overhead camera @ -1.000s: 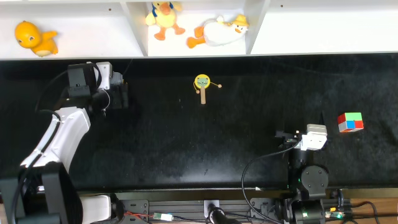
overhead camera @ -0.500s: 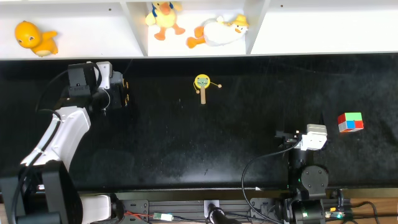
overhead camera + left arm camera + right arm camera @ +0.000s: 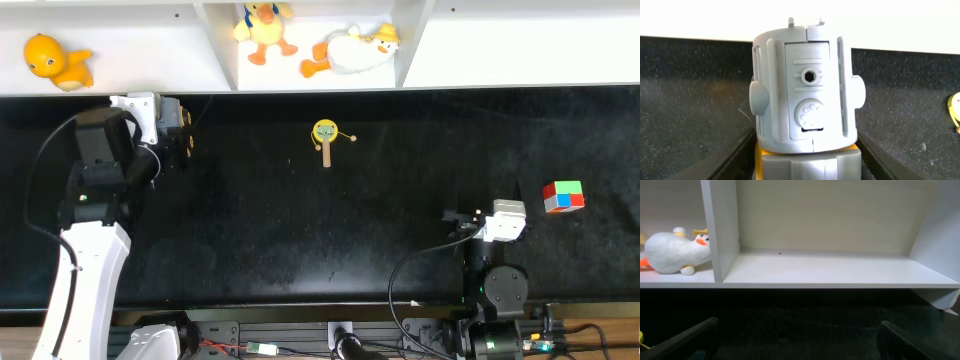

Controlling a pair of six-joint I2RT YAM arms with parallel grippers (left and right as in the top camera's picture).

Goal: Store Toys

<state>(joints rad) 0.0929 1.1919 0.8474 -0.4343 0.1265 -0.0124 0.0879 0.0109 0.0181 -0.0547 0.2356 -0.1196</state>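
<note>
**Toy robot held in front of the shelf**

The left gripper [image 3: 807, 167] is clamped on a grey toy robot [image 3: 807, 95]. One finger sits on each side of the toy's grey-and-yellow lower body, and its ribbed head rises past the fingertips. Ahead of the gripper, the black table [image 3: 300, 230] runs to the front edge of the white shelf [image 3: 220, 45]. A yellow duck [image 3: 55, 58] sits in the compartment nearest the gripper. The next compartment, toward the right arm's side, holds a yellow plush duckling [image 3: 265, 25] and a white plush goose [image 3: 350, 50] lying down. A small yellow rattle drum [image 3: 325, 135] lies on the table well apart from the gripper, on that same side. Farthest off is the right gripper [image 3: 799, 324], its fingers spread wide around nothing, facing the shelf's last compartment. A coloured cube [image 3: 563, 196] sits near that arm, on its outer side.
</note>
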